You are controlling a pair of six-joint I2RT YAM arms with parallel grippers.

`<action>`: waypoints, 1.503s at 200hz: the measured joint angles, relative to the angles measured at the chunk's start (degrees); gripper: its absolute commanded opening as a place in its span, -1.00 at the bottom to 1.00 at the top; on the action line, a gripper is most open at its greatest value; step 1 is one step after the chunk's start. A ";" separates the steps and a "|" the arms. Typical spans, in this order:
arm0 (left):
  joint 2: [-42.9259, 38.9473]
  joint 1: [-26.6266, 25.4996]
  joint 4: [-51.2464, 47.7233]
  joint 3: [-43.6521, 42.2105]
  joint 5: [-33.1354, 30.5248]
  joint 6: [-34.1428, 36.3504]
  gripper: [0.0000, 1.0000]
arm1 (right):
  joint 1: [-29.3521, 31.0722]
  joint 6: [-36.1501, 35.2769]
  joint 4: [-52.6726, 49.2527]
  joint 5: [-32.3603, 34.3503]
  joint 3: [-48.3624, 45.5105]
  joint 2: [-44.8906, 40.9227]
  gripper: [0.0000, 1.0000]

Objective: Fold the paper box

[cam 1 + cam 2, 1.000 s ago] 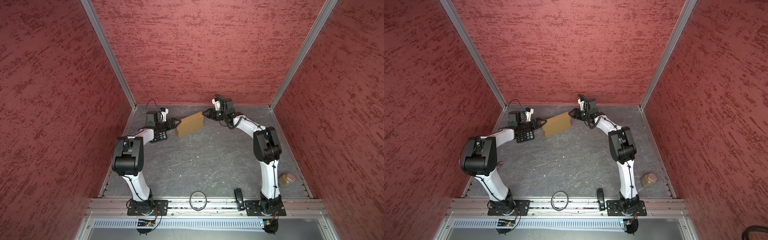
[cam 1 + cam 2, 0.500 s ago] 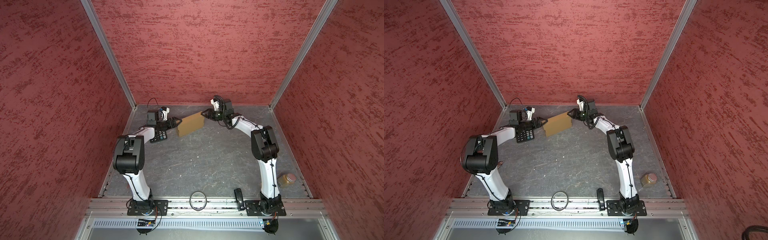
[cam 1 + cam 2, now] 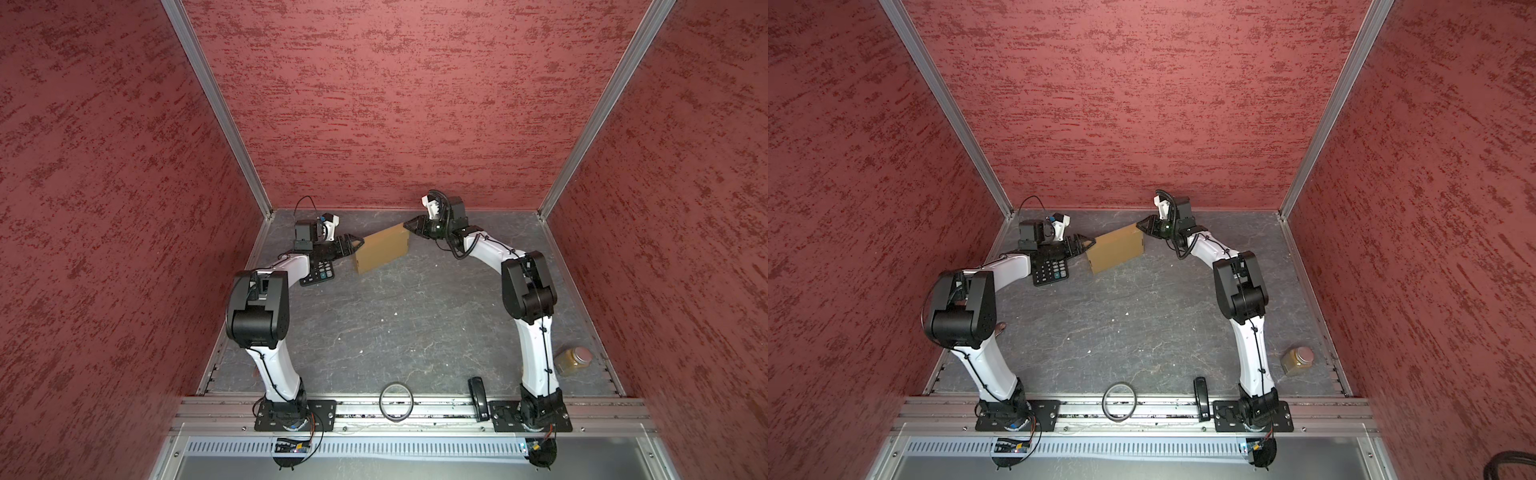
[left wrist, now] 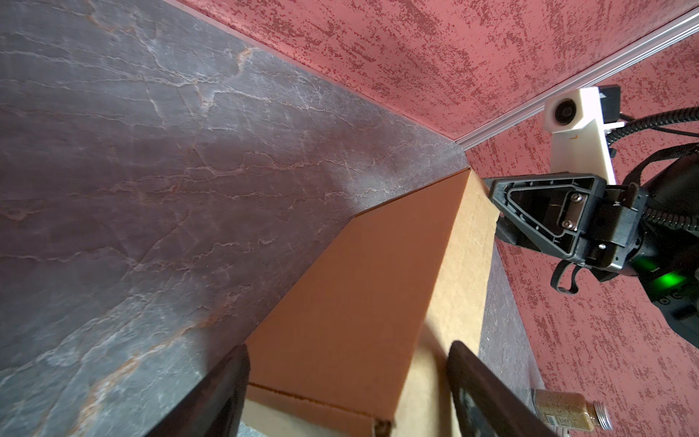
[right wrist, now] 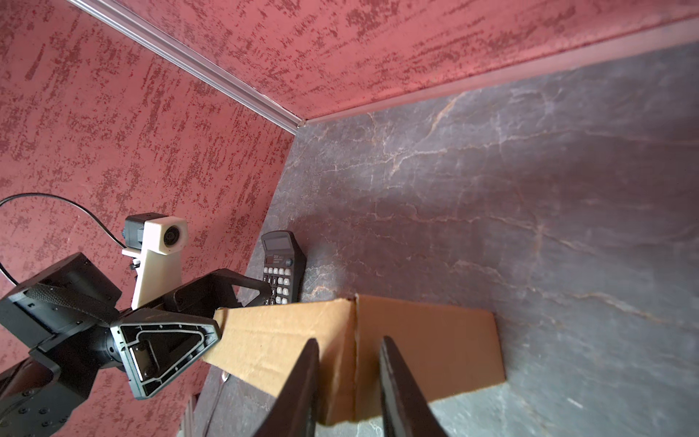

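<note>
The paper box is tan cardboard and stands on edge at the far middle of the table. My left gripper holds its left end, with the fingers set wide against both sides. My right gripper is at the box's upper right corner. Its jaws are narrow but apart, one finger on each side of the corner edge. Cardboard shows in the gap between them.
A black calculator lies under the left arm, just left of the box. A jar stands at the near right. A black ring and a black oblong object rest on the front rail. Red walls close the back and sides.
The right gripper's jaws have narrowed around the box corner and its elbow has shifted a little left. The left gripper and the box have barely moved.
</note>
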 measured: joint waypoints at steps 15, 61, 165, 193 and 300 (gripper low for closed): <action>0.00 0.00 0.00 0.00 0.00 0.00 0.63 | -0.04 0.35 1.01 -0.02 -0.61 0.00 -0.53; 0.04 -0.02 -0.02 0.04 0.00 -0.02 0.63 | -0.11 0.59 3.56 -0.09 -1.97 0.00 -0.57; 0.46 0.07 -0.63 0.81 0.28 -0.09 0.61 | -0.17 1.38 7.30 0.20 -3.65 -0.09 -0.72; 1.03 0.04 -1.14 1.73 0.26 -0.59 0.61 | 0.07 1.31 6.86 0.94 -4.22 -0.74 -0.72; 3.85 -0.39 -3.65 6.80 -1.66 -1.11 0.61 | 4.17 4.00 7.04 9.60 -20.96 -14.03 -0.54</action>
